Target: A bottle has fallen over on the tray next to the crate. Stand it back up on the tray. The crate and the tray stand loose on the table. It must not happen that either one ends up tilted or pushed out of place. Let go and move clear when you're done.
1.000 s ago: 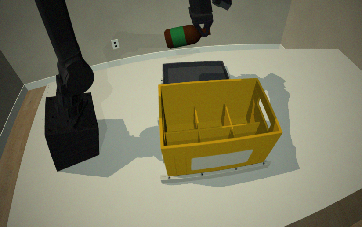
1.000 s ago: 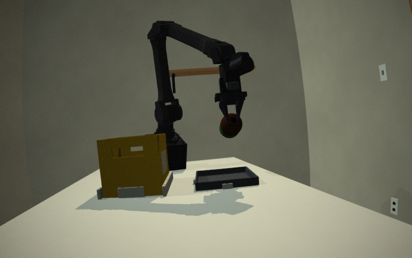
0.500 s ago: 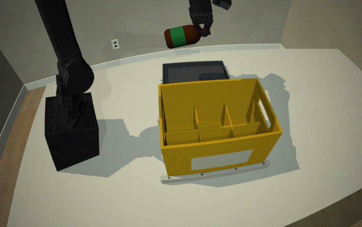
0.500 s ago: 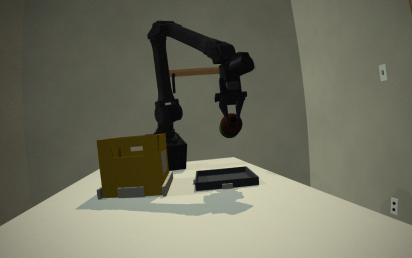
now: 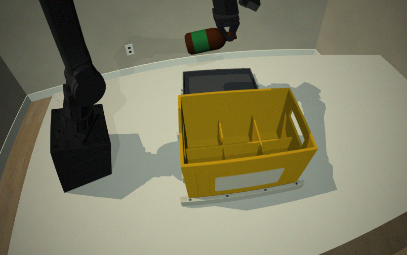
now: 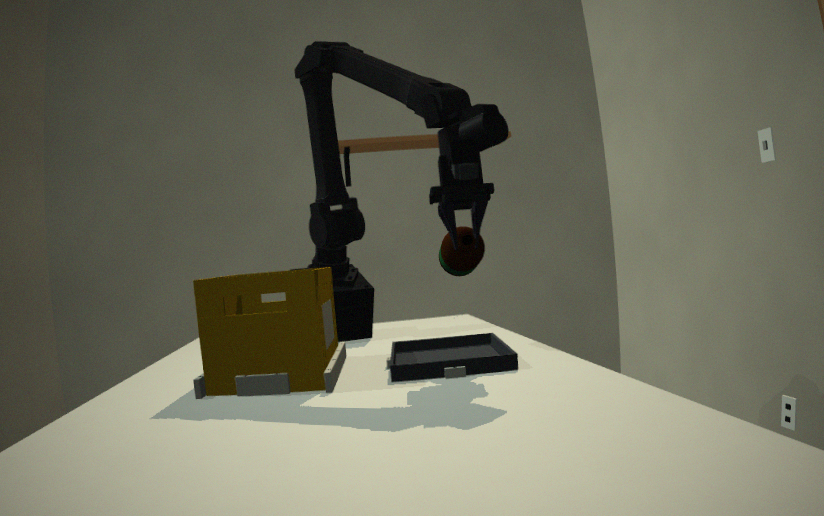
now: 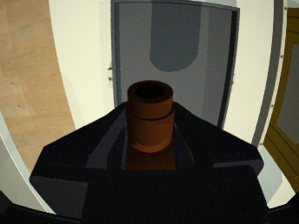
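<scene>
while the pincer [image 5: 229, 38] [image 6: 466, 238] [image 7: 149, 109] grips the bottle [image 5: 205, 41] [image 6: 462, 252] [image 7: 150, 126] aloft, yellow crate [image 5: 240, 159] [image 6: 264, 346] [image 7: 274, 141] beside the tray [image 5: 220, 70] [image 6: 453, 365] [image 7: 235, 43], low strips [image 5: 242, 193] [image 6: 262, 384] [image 7: 270, 74] edging it

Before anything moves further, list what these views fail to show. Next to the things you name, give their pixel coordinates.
- Bottle's [image 5: 214, 38] [image 6: 460, 254] [image 7: 150, 130] base underside: turned away in top and exterior; behind the gripper [image 5: 230, 39] [image 6: 467, 238] [image 7: 149, 109] in wrist.
- Tray's [image 5: 183, 81] [image 6: 453, 371] [image 7: 235, 52] crate-side wall: behind the crate [image 5: 240, 159] [image 6: 267, 346] [image 7: 290, 87] in top.
- Crate's far end: cut off by wrist's right edge.

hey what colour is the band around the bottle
Green; the top view shows the bottle's band best.
</scene>
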`<state>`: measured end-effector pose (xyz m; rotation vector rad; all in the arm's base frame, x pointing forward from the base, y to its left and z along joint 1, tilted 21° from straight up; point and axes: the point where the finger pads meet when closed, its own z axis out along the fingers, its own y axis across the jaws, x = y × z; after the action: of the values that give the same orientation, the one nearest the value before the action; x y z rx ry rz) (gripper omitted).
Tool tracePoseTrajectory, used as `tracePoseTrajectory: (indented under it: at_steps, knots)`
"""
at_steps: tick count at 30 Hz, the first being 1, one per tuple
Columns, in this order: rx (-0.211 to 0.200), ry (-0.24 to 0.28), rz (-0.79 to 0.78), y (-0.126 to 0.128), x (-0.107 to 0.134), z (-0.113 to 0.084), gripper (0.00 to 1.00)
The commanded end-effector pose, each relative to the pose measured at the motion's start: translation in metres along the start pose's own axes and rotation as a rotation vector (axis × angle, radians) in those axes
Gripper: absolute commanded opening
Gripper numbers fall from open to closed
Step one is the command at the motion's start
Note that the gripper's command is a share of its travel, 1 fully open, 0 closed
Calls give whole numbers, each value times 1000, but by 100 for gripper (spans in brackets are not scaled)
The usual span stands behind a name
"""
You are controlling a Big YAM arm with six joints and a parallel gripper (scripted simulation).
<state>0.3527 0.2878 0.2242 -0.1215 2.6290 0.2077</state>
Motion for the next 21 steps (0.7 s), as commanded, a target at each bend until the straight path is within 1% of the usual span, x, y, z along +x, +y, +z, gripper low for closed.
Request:
tracePoseTrajectory:
  at_steps: [1,4,10,11,13,15,17,21]
  knots:
    - [-45,-50,10,13,-10,-20,0]
    - [-38,-44,8,10,-5,-17,0]
    - [-45,-62,10,13,-10,-20,0]
    - [-35,-53,7,9,-4,-15,0]
    - [-35,-61,6,9,-4,-15,0]
    - [-42,-80,8,12,-8,-19,0]
    - [-35,-82,6,9,-4,-15,0]
    - [-38,-113,7,11,-6,-17,0]
